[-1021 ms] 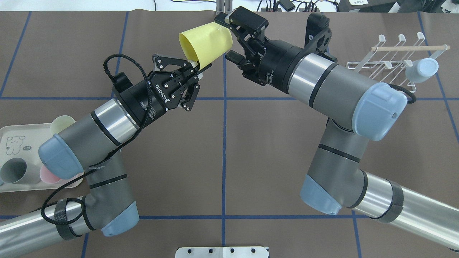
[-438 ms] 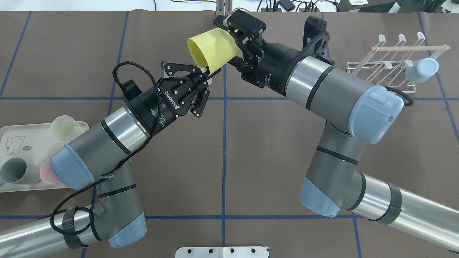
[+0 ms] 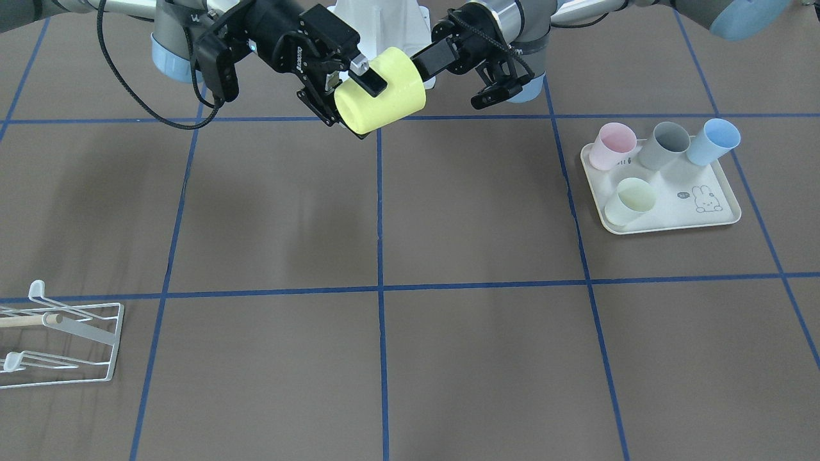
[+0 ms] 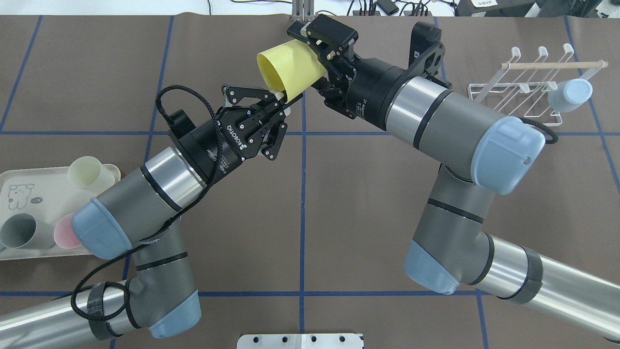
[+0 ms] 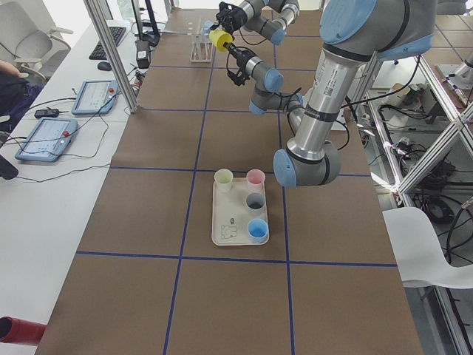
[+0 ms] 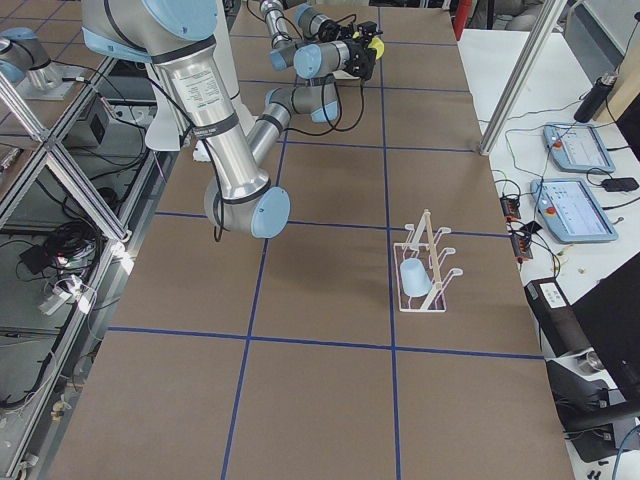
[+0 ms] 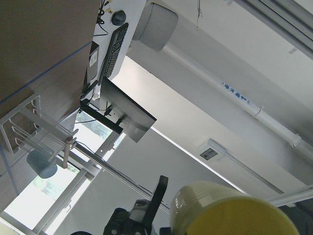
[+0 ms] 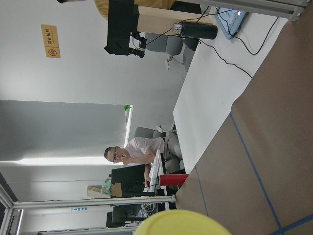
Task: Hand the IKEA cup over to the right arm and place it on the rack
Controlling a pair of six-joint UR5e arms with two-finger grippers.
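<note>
The yellow IKEA cup (image 4: 290,70) hangs on its side in the air over the table's far middle, also in the front view (image 3: 381,89). My left gripper (image 4: 282,101) is shut on its rim at the open end. My right gripper (image 4: 306,58) is open around the cup's base end, one finger above and one below. The cup fills the bottom of the left wrist view (image 7: 230,210) and the right wrist view (image 8: 181,223). The white wire rack (image 4: 528,87) with its wooden rod stands at the far right, a pale blue cup (image 4: 571,94) on it.
A cream rabbit-print tray (image 4: 29,194) lies at the left edge with pale yellow (image 4: 85,172), grey (image 4: 17,230) and pink (image 4: 65,232) cups; the front view also shows a blue one (image 3: 714,141). A metal plate (image 4: 300,341) sits at the near edge.
My left arm pushed the cup to the right, into the right gripper. The right gripper's fingers, open around the cup before, are only starting to close.
</note>
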